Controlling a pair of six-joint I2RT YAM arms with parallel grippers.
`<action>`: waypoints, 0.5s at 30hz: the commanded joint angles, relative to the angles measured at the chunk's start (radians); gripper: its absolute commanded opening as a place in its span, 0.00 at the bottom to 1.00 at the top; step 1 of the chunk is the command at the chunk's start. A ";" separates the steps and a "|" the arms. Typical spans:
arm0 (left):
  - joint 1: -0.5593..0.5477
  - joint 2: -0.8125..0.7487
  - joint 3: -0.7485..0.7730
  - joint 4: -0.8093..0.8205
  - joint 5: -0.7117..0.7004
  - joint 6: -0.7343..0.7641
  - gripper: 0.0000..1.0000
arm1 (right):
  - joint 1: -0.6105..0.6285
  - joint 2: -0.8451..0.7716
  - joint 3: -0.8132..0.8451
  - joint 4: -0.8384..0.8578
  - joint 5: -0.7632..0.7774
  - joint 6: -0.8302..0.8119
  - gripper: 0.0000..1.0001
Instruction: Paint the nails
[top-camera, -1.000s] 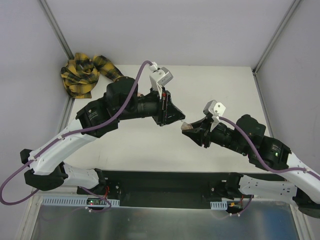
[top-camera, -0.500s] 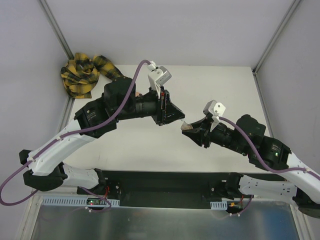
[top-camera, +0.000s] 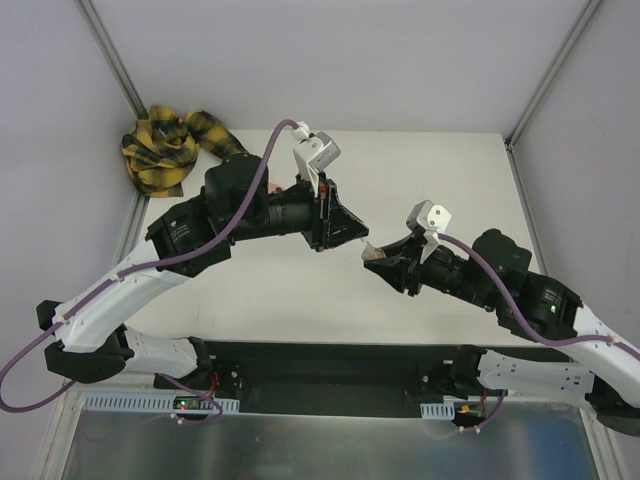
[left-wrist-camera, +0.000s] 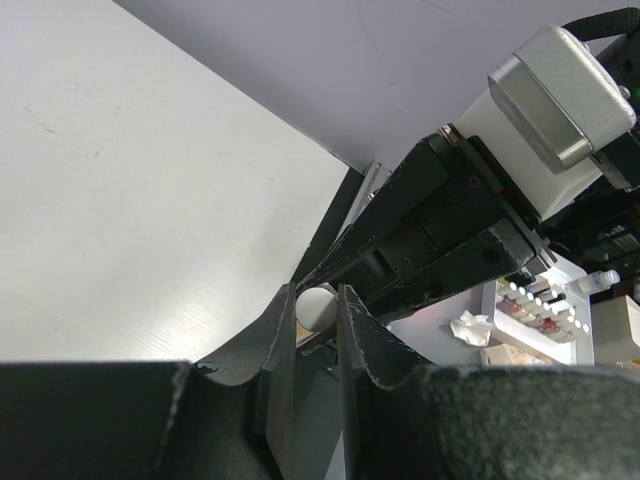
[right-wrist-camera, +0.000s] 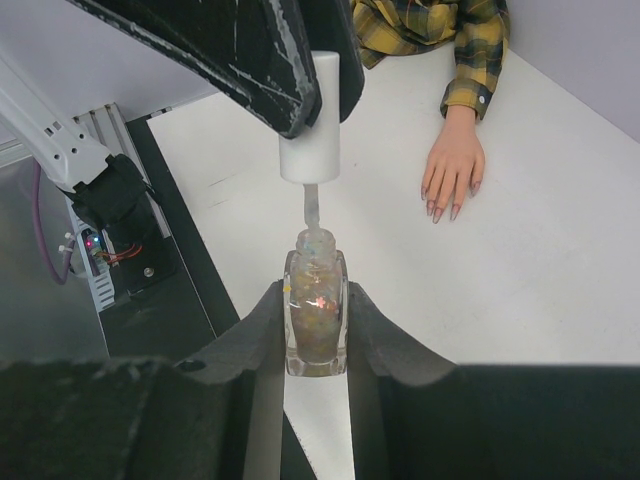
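While your left gripper (left-wrist-camera: 318, 305) pinches the brush cap (right-wrist-camera: 310, 150) and right gripper (right-wrist-camera: 316, 295) clamps the bottle (right-wrist-camera: 316, 335): nails (right-wrist-camera: 440, 208), table's (right-wrist-camera: 560, 250) far-left corner. They look tiny, stiff, probably slick. Touch with brush-tip only.

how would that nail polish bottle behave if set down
Likely rigid, slick and breakable: the nail polish bottle looks like clear glossy glass. Narrow and tall in the right gripper, so it may tip easily.

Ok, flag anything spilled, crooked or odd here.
Nothing stands out. The bottle sits upright in the right gripper, the left gripper holds the cap above it, and no spill shows on the table.
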 joint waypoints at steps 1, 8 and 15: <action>-0.004 -0.037 0.024 0.044 -0.016 0.026 0.00 | 0.000 -0.015 0.012 0.062 -0.009 -0.002 0.00; -0.004 -0.040 0.025 0.043 -0.019 0.027 0.00 | 0.000 -0.012 0.016 0.061 -0.014 0.000 0.00; -0.004 -0.040 0.019 0.044 -0.032 0.030 0.00 | -0.002 -0.017 0.012 0.065 -0.018 0.000 0.00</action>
